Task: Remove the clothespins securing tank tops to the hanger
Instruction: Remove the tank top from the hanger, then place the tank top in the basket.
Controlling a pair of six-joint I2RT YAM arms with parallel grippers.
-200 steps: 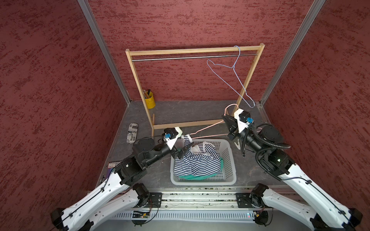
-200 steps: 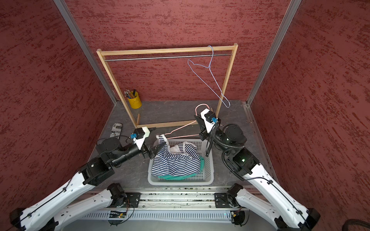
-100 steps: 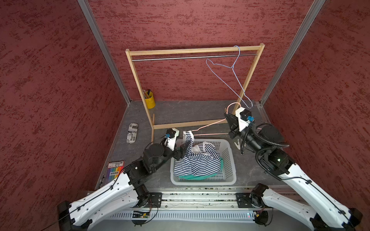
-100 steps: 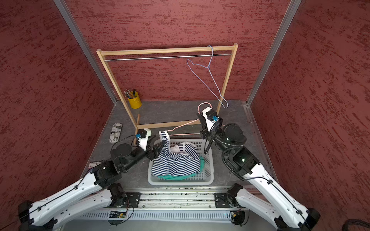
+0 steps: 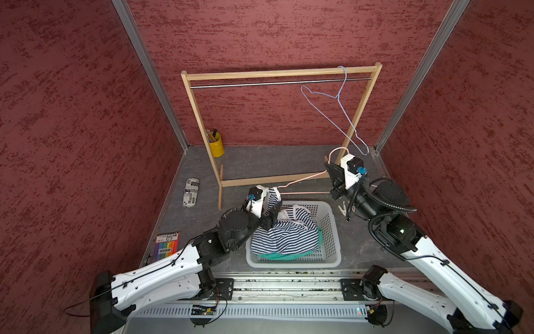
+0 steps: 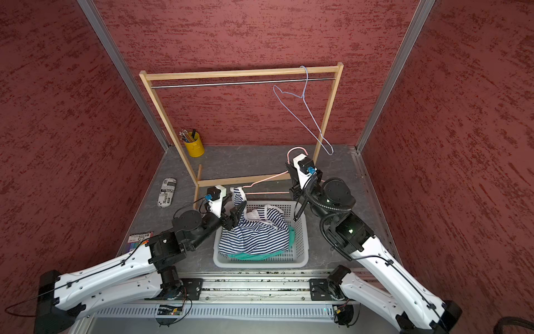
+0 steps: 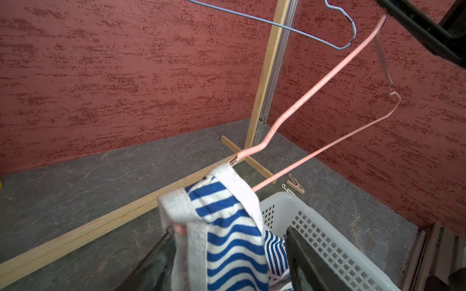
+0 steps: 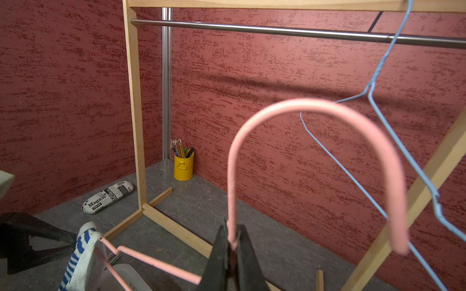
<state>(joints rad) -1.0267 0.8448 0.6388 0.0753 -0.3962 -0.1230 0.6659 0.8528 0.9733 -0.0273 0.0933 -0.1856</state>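
Red textured walls [image 5: 260, 34] enclose a grey marbled floor [image 5: 260, 162]. The right gripper [image 8: 233, 248] clamps the pink hanger [image 8: 315, 105]. At frame centre the left gripper [image 7: 228, 230] gapes around the striped tank top [image 5: 289, 231]'s strap. Two clothespins [image 5: 343, 208] lie just right of the basket [image 5: 329, 231].

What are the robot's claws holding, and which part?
The right claw is shut on the pink hanger, just below its hook. The left claw is open around the striped top's strap, gripping nothing.

Down on the grey table [image 5: 260, 162]: wooden rack [image 5: 274, 179], white basket [image 5: 291, 263], yellow cup [image 5: 216, 144], printed pouch [image 5: 191, 192], colour pack [image 5: 168, 247], loose clothespins [image 5: 343, 208].
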